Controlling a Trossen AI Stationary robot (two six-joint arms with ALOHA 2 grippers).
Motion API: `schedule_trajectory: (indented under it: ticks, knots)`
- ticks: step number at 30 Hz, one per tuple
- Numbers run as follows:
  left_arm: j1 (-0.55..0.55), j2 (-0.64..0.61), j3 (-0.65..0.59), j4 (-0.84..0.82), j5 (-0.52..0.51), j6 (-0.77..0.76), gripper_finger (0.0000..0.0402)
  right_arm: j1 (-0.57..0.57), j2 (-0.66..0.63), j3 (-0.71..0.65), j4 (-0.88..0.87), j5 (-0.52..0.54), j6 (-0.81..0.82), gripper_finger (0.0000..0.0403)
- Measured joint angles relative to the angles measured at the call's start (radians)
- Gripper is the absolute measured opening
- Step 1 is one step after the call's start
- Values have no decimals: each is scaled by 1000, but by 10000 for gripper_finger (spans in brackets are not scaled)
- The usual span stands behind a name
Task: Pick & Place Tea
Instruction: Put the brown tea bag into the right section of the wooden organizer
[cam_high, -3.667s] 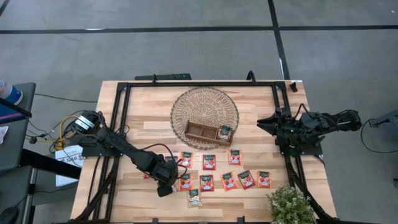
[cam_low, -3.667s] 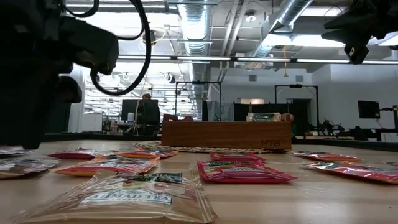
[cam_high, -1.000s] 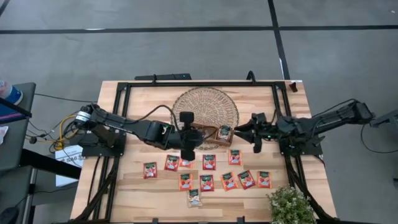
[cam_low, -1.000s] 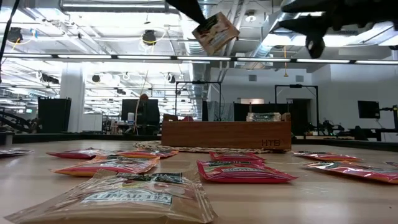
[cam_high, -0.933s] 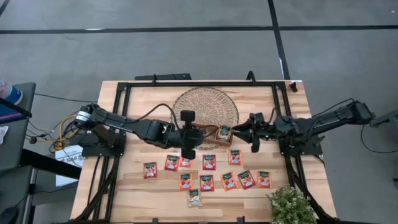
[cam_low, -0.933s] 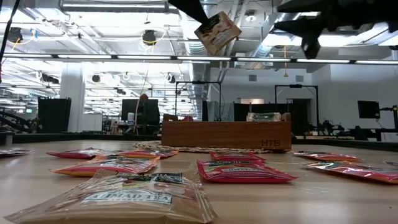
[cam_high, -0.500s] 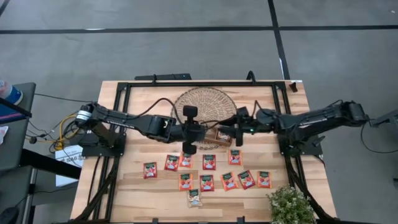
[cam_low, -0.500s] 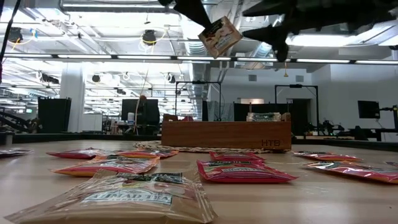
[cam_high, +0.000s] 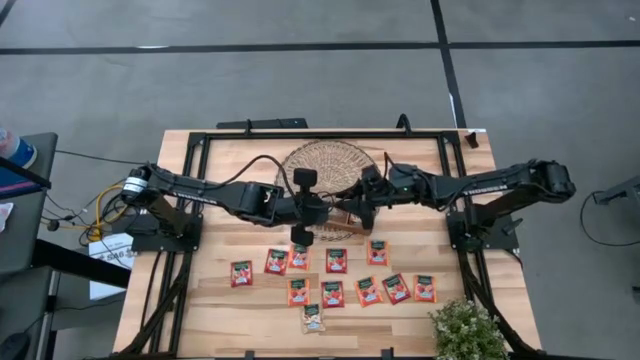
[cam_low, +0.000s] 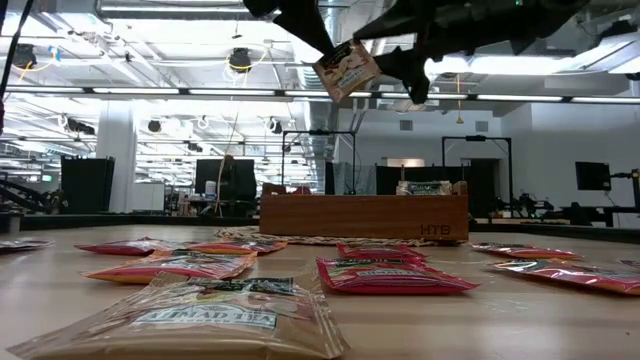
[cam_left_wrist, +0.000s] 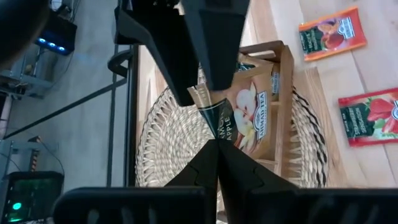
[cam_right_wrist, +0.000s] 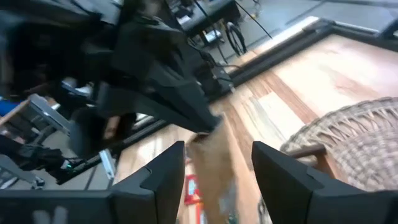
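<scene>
Mid-air handover of one tea sachet (cam_low: 346, 68) at frame centre, above the wooden tray (cam_high: 345, 215).
Left gripper (cam_left_wrist: 217, 134) pinches the sachet; right gripper (cam_right_wrist: 217, 163), fingers spread, must close around it.

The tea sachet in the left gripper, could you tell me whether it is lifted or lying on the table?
Lifted: the left gripper, shut on the tea sachet, holds it above the wooden tray.

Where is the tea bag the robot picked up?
The beige tea sachet hangs in the air in the left claw, above the wooden tray, with the open right claw beside it.
</scene>
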Motion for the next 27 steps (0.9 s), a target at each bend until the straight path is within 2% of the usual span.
schedule_trajectory:
  ticks: [8,27]
  knots:
    - [0,0,0,-1,24,0,0,0,11,16,0,-3,-11,145]
    - [14,6,0,6,48,14,0,2,10,16,-18,-3,-14,31]
